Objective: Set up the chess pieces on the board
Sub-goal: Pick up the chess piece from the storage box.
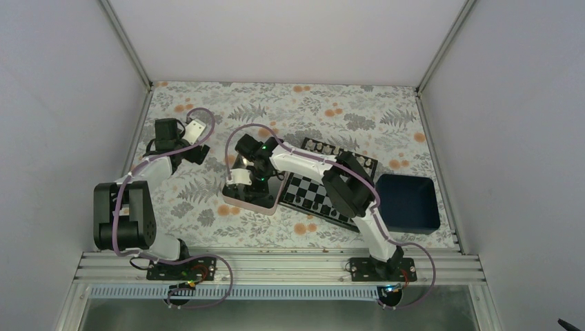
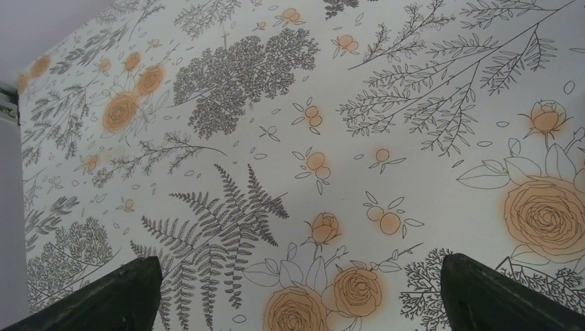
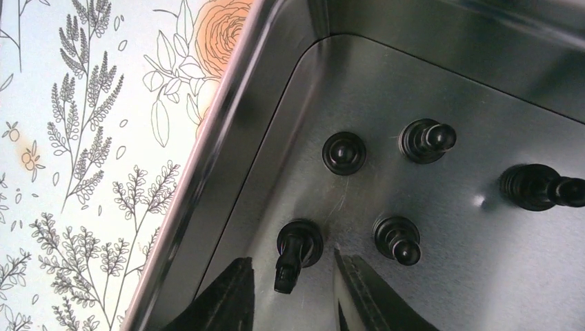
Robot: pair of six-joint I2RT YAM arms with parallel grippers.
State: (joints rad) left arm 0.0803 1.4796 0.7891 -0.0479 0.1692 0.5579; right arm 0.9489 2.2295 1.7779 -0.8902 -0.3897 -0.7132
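A floral tablecloth (image 1: 200,203) covers the table between plain white walls. On it stands a square metal tin (image 3: 241,138). The chessboard (image 1: 303,187) lies just beside the tin, on the right arm's side; whether the two touch cannot be told.

The right gripper (image 3: 293,269) hangs inside the tin, close to one corner. Its jaws are open around a single black chess piece (image 3: 298,245). Neither of its fingers (image 3: 231,296) appears to press the piece yet. Four more black pieces (image 3: 397,239) stand on the tin floor, the closest just beside the outer finger. The left gripper (image 2: 298,276) is spread wide and holds nothing, over bare cloth well apart from the tin.

The step in hand looks like the pick of this piece. To do it well, the gripper should centre the piece between the fingers and then close on its stem rather than its tip. The outer finger must stay off the neighbouring piece, and the inner one off the tin wall. A straight lift clear of the rim, with the piece kept upright, should let its base land flat on a square.
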